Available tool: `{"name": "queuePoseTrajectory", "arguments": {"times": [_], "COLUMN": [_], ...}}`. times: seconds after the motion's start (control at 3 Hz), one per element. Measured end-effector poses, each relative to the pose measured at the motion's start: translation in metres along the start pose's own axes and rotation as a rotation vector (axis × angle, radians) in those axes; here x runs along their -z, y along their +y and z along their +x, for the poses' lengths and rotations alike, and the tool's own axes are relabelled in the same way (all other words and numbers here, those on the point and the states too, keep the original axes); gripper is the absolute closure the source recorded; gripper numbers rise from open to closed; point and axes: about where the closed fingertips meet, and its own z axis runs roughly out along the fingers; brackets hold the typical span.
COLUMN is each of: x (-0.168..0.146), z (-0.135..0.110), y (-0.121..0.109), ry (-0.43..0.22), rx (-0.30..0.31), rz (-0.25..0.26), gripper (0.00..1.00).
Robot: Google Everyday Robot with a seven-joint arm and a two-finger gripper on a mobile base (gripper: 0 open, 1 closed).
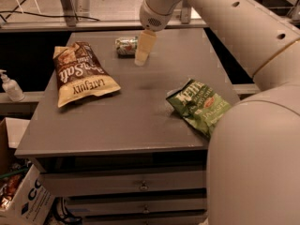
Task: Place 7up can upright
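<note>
The 7up can lies on its side at the back of the grey table, its right end hidden behind my gripper. My gripper hangs from the wrist just right of and in front of the can, its tip well above the table top. My arm sweeps in from the right and fills the right side of the view.
A brown chip bag lies flat at the left of the table. A green chip bag lies at the right, near the edge. A white pump bottle stands on a low shelf left of the table. A cardboard box sits on the floor at lower left.
</note>
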Motion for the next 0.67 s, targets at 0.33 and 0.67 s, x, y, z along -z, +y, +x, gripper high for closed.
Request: {"name": "queuePoseTrajectory", "arguments": {"times": [0.33, 0.67], "x": [-0.022, -0.043], "z": [-0.015, -0.027], "y": [-0.013, -0.021], "ry": [-0.014, -0.01], "rx": [-0.005, -0.017], "rz": [0.004, -0.01], "gripper": [0.0, 0.0]}}
